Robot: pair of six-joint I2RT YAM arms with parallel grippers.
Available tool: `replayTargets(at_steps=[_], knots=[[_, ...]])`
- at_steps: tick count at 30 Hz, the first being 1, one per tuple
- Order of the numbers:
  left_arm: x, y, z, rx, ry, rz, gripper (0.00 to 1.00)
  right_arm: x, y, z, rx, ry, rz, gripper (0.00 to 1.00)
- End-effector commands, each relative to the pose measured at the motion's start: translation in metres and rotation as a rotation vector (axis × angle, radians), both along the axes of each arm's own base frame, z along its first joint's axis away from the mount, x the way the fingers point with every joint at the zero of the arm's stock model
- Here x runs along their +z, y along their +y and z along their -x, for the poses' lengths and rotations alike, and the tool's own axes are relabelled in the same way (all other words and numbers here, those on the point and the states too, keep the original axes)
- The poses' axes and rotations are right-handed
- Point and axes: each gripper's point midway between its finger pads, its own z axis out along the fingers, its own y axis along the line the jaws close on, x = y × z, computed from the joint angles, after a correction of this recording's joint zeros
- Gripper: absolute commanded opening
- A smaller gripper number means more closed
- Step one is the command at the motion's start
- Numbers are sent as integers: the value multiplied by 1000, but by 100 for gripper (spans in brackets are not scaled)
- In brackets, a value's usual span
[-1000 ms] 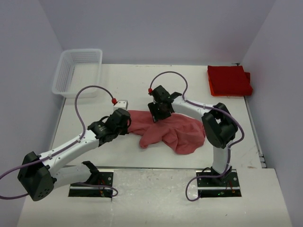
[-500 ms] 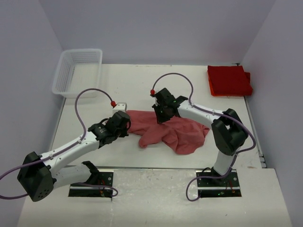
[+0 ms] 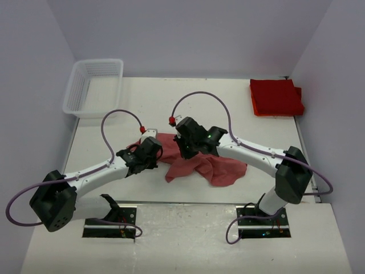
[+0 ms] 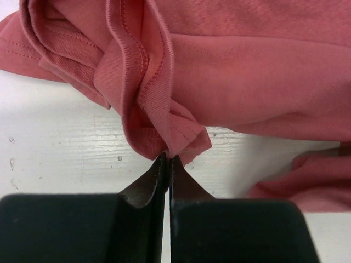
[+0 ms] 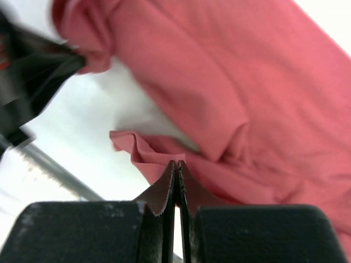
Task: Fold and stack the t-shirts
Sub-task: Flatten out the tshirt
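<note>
A faded salmon-red t-shirt (image 3: 214, 164) lies crumpled at the middle of the table. My left gripper (image 4: 168, 159) is shut on a bunched hem of this t-shirt (image 4: 263, 82) at its left end (image 3: 155, 149). My right gripper (image 5: 176, 163) is shut on a fold of the same t-shirt (image 5: 230, 87) near its upper middle (image 3: 185, 149). The two grippers stand close together. Deep red t-shirts (image 3: 276, 97), folded flat, are stacked at the far right corner.
A white mesh basket (image 3: 93, 87) stands at the far left corner. The table's right edge runs just beyond the red stack. Purple cables loop above both wrists.
My right gripper has closed on the salmon-red t-shirt and moved left and nearer, pulling cloth toward the left gripper. My left gripper has moved lower, still shut on the hem.
</note>
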Motion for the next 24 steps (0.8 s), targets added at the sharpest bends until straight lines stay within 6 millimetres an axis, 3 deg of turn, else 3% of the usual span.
replayTargets(at_steps=[1,4,11,18,24], knots=[[3,-9,-8,8,-33,41,0,9,-1,28,-14,-10,1,0],[3,-11,-8,3,-34,45,0,4,-12,45,-33,-1,-3,0],[1,-11,-8,-2,-31,43,0,7,-34,58,-75,-21,-5,0],[1,-13,-8,-8,-29,50,0,6,-38,82,-58,10,-22,0],[2,-14,-9,-13,-29,47,0,-29,-39,109,-54,97,12,0]])
